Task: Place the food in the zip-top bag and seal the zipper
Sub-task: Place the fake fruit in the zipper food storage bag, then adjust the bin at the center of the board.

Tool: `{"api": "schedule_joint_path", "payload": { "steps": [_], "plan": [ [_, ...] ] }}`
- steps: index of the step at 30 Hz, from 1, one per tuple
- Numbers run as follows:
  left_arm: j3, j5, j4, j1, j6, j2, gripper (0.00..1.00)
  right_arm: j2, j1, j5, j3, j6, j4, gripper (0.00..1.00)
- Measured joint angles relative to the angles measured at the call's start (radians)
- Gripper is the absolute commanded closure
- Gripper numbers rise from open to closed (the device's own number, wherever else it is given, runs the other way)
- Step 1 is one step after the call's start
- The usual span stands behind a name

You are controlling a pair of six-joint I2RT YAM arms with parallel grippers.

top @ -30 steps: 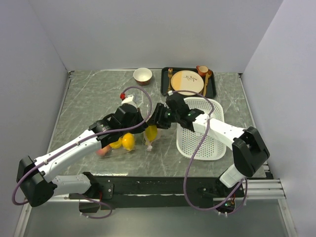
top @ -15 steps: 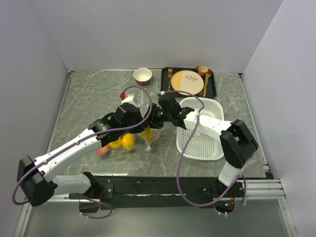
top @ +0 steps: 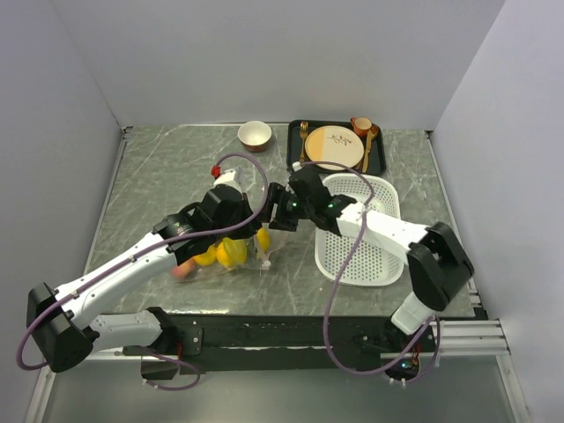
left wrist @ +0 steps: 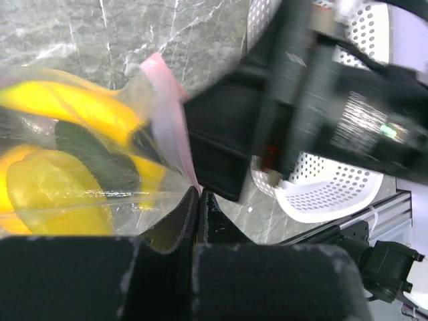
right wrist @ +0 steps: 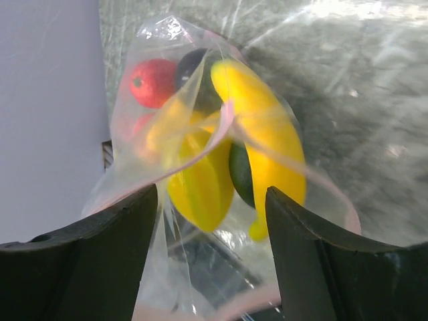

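Bag of fruit between two grippers.
Left gripper closed tight, apparently pinching the bag's edge where the pink strip meets its tips. Right gripper spread wide, gripping nothing; the bag sits just ahead between its fingers, with banana, red apple and other pieces inside.

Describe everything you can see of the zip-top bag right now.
The zip-top bag is clear, crinkly plastic with a pale pink zipper strip along its mouth, which gapes unsealed. Inside show a yellow banana, a red apple, more yellow fruit and a dark piece. It sits left of the white basket. The left gripper, shut, appears to pinch its edge; the right gripper's open jaws flank the mouth.
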Motion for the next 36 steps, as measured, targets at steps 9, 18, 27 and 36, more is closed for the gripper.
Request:
{"api": "schedule_joint_path", "payload": {
  "steps": [9, 18, 27, 36],
  "plan": [
    [0.0, -0.022, 0.029, 0.003, -0.001, 0.0, 0.99, -0.312, 0.007, 0.291, -0.061, -0.062, -0.217, 0.15],
    [-0.008, -0.021, 0.043, 0.003, -0.001, 0.005, 0.99, -0.363, -0.142, 0.371, -0.178, -0.125, -0.342, 0.2],
    [-0.017, -0.02, 0.053, 0.003, -0.004, 0.007, 0.99, -0.321, -0.132, 0.278, -0.201, -0.137, -0.318, 0.25],
    [-0.03, -0.014, 0.06, 0.003, -0.013, 0.007, 0.99, -0.299, -0.129, 0.284, -0.214, -0.144, -0.316, 0.34]
  ]
}}
